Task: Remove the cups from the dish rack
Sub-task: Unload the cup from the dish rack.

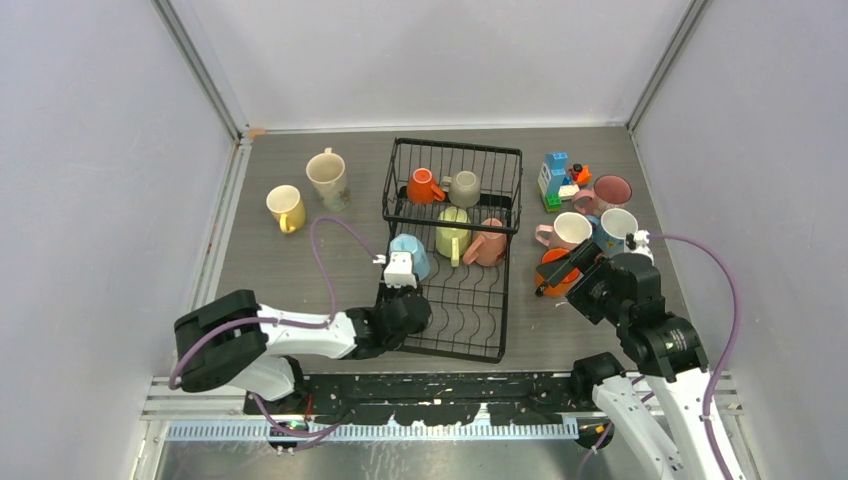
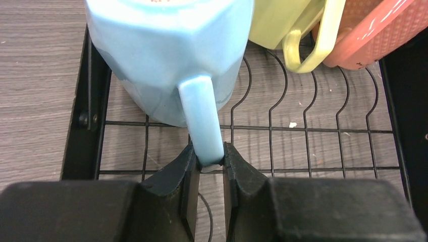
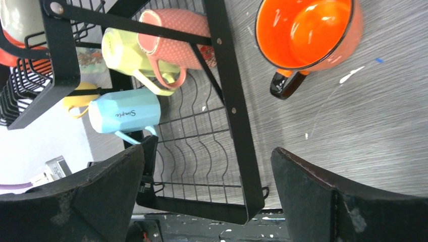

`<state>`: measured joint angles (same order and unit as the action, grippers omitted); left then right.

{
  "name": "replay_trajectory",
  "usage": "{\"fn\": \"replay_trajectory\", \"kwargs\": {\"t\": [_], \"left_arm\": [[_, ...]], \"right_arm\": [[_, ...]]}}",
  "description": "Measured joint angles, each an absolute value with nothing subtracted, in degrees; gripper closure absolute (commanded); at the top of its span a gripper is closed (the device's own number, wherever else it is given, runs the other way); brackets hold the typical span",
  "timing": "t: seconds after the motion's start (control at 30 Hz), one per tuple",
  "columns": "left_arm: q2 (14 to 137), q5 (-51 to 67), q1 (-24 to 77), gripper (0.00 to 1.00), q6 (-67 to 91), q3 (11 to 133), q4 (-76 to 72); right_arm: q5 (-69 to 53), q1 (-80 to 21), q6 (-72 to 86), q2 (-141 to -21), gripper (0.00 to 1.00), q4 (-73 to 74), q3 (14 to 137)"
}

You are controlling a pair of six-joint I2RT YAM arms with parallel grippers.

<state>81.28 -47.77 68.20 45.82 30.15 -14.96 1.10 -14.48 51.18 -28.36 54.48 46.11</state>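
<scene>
The black wire dish rack [image 1: 507, 300] holds an orange cup [image 1: 423, 186] and a grey cup [image 1: 464, 188] in its tall far basket. A pale green cup [image 1: 452, 232], a pink cup [image 1: 487, 243] and a light blue cup [image 1: 410, 255] lie on its flat tray. My left gripper [image 2: 209, 161] is shut on the handle of the light blue cup [image 2: 166, 55], low over the tray's left side. My right gripper [image 3: 208, 150] stands wide open and holds nothing. It hovers right of the rack, near an orange cup with a black handle [image 3: 308, 33] on the table.
A yellow cup [image 1: 285, 207] and a cream cup [image 1: 327, 176] stand on the table left of the rack. To its right are a dark pink cup [image 1: 610, 190], two pale cups [image 1: 570, 230] and a colourful toy-block figure [image 1: 558, 180]. Walls close in both sides.
</scene>
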Motion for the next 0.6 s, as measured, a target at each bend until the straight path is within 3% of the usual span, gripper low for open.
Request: {"fn": "replay_trajectory", "kwargs": {"t": [0.6], "left_arm": [[75.9,-42.8,74.2,1.0,43.8,26.2,-14.4]], "right_arm": [[-6.4,-14.5,55.7,-24.6,0.0,47.7,38.1]]}}
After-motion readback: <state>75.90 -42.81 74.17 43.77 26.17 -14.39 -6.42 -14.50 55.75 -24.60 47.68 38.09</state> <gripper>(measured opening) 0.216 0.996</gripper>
